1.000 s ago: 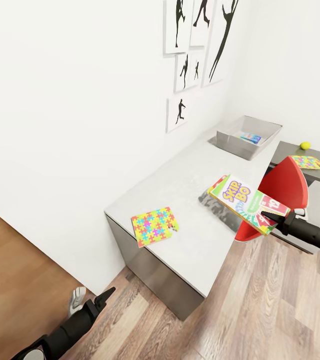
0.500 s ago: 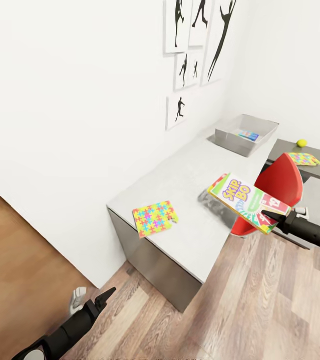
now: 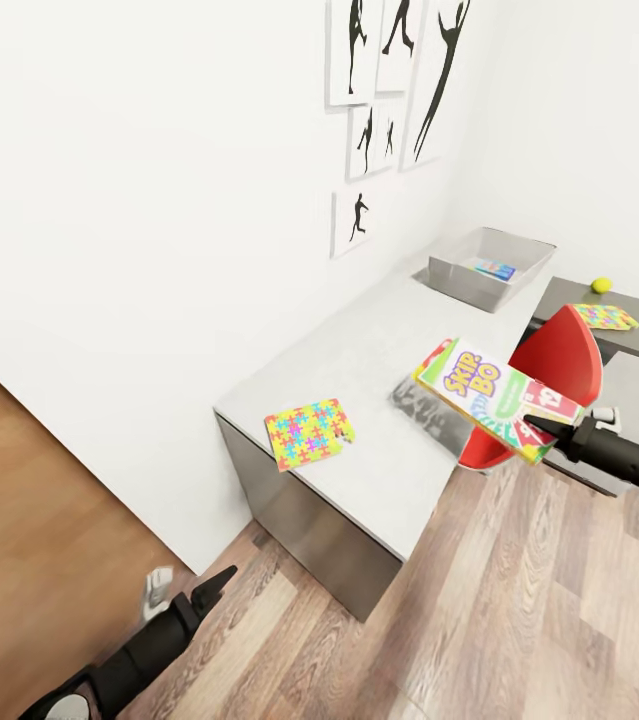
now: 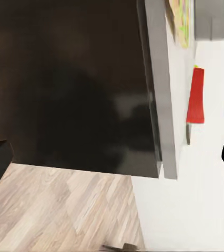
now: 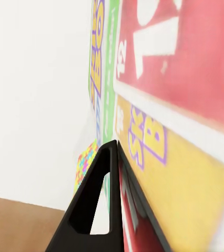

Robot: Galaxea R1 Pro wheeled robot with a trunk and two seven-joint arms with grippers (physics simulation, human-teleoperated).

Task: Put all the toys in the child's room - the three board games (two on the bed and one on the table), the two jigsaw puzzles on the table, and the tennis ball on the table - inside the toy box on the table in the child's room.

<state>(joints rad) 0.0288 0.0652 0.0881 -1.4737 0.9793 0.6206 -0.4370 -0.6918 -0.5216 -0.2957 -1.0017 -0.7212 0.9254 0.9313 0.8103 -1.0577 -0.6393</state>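
Now the right hand (image 3: 542, 428), clamped on one end of the yellow-green-red "SKIP BO" board game box (image 3: 494, 398), has lifted it slightly higher over the front edge of the long light grey desk (image 3: 359, 370), but no nearer the shallow light grey toy box (image 3: 489, 265) at the far end. The left hand (image 3: 214, 587) hangs low with its fingers spread and empty. One multicoloured jigsaw square (image 3: 307, 433) lies near the desk's near corner.

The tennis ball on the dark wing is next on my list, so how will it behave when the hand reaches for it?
The tennis ball is small and round on the flat table, so a nudge would probably send it rolling. It sits beside a jigsaw puzzle, which likely won't stop it. It probably weighs little.
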